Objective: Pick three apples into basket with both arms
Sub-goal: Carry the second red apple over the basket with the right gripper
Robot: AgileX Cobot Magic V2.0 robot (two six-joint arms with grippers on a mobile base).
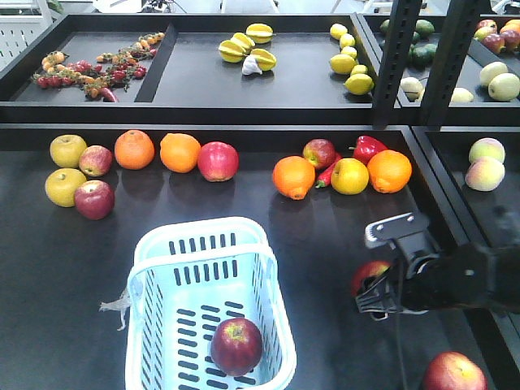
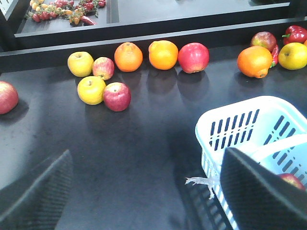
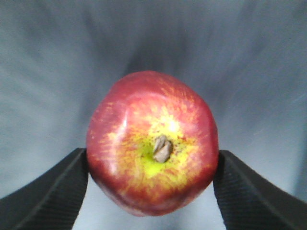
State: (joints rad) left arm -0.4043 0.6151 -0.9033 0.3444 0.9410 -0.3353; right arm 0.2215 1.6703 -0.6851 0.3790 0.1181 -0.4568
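Note:
The pale blue basket (image 1: pixel 162 244) stands at the front centre with one dark red apple (image 1: pixel 236 345) on its slotted bottom. My right gripper (image 1: pixel 375 294) is to the right of the basket, shut on a second red apple (image 1: pixel 367 275). The right wrist view shows that apple (image 3: pixel 152 143) stem-up, with both black pads of the right gripper (image 3: pixel 152 163) pressed against its sides. A third red apple (image 1: pixel 452 374) lies at the front right edge. The left gripper (image 2: pixel 148 191) hangs open over bare table just left of the basket (image 2: pixel 249 124), with nothing between its fingers.
Along the back of the table lie yellow apples (image 1: pixel 67 150), oranges (image 1: pixel 134 149), smaller red apples (image 1: pixel 94 199) and a red pepper (image 1: pixel 367 148). Another red apple (image 2: pixel 7 96) lies far left. A raised shelf (image 1: pixel 244 106) holds more fruit. Black uprights (image 1: pixel 398 61) stand at right.

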